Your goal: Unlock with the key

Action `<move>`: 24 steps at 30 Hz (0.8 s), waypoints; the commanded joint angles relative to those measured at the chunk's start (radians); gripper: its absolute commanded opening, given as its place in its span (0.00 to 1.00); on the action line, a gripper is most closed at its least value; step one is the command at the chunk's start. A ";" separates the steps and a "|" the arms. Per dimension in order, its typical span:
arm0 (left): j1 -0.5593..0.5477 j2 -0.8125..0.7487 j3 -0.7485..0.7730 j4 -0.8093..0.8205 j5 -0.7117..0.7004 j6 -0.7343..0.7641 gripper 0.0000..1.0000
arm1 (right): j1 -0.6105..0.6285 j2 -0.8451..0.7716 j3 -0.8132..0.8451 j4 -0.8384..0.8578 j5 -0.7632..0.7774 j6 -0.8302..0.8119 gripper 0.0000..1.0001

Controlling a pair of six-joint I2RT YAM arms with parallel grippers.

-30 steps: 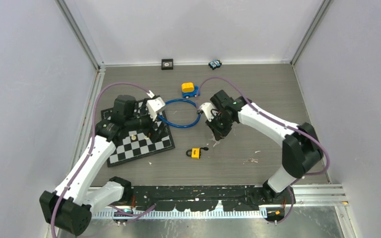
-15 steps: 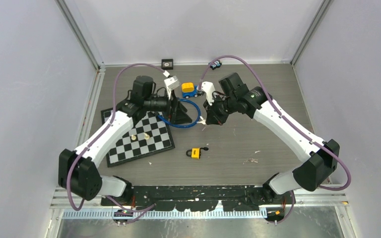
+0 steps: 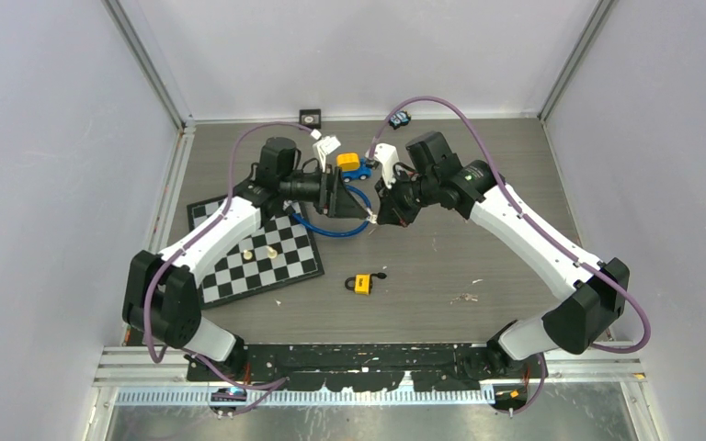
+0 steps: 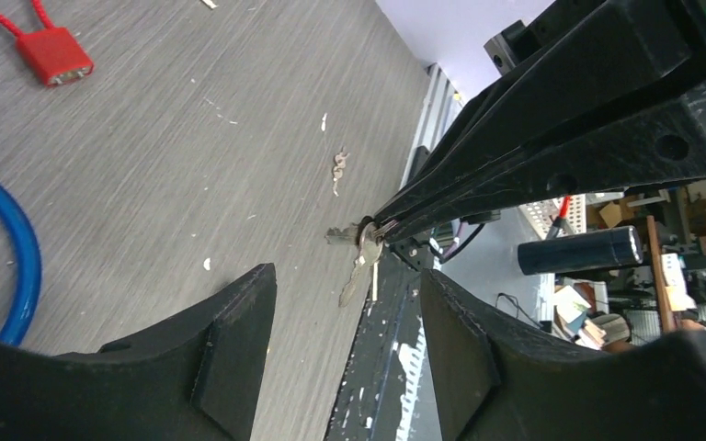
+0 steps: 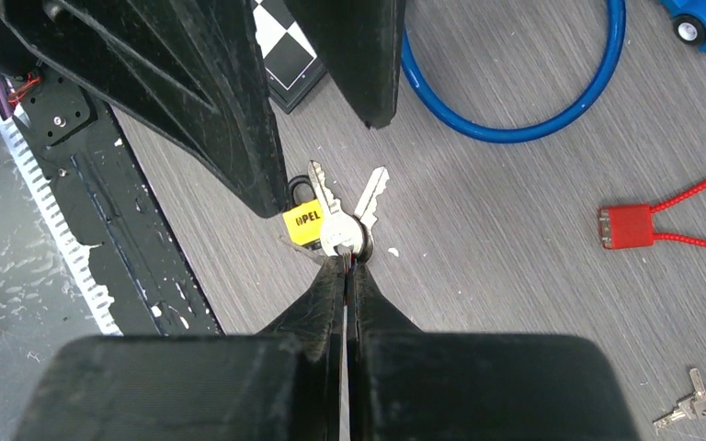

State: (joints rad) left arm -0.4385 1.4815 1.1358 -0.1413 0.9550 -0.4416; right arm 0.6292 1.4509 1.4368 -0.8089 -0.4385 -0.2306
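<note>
Keys (image 5: 335, 225) held up between the two pincers, padlock (image 3: 363, 284) down on the surface (image 3: 478, 239).
Left pincer (image 4: 345, 340) has its jaws apart and points right, with the keys just off its fingertips, in line with the gap, not touching. Yellow padlock lies flat nearer the arm bases, well apart from both pincers. Right pincer (image 5: 347, 262) is clamped tight on the key ring, with the keys dangling from its tips above the surface.
</note>
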 commanded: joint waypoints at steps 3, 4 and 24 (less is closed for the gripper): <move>-0.008 0.016 -0.026 0.129 0.072 -0.105 0.58 | -0.001 -0.045 0.001 0.077 0.014 0.038 0.01; -0.009 0.017 -0.033 0.131 0.076 -0.105 0.58 | -0.003 -0.046 0.000 0.079 0.013 0.042 0.01; -0.019 0.006 -0.136 0.399 0.174 0.023 0.67 | -0.036 -0.042 0.003 0.091 -0.101 0.092 0.01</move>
State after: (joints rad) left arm -0.4461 1.5013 0.9909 0.1413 1.0702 -0.5385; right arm 0.6083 1.4460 1.4284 -0.7624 -0.4686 -0.1707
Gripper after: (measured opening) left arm 0.640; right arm 0.028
